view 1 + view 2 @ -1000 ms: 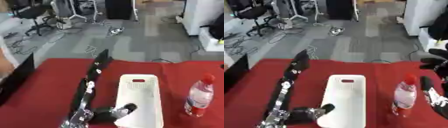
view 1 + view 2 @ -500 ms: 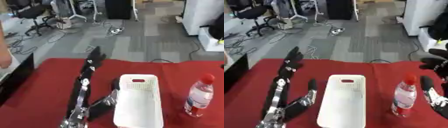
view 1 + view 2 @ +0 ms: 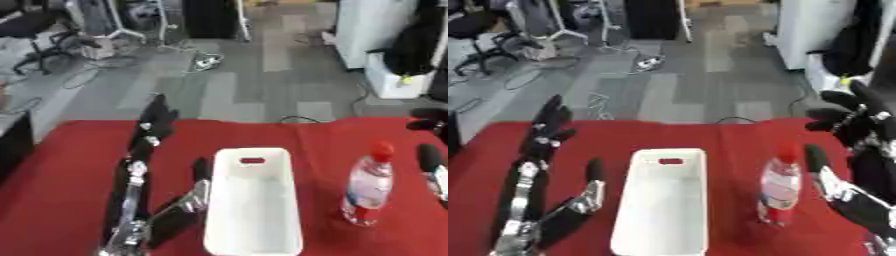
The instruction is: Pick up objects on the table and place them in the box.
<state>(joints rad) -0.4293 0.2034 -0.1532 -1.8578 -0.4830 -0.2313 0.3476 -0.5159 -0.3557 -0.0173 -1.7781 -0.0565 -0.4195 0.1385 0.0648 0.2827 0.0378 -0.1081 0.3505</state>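
Still pre-grasp: left hand (image 3: 553, 200) open at the box's (image 3: 662, 200) 9 o'clock, right hand (image 3: 855, 165) open at 3, bottle (image 3: 779, 185) upright between box and right hand—next, I'd judge, right hand closes on it.

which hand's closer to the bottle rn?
Right. The right hand is open just to the right of the bottle, not touching it. The left hand is open on the far side of the box, to its left.
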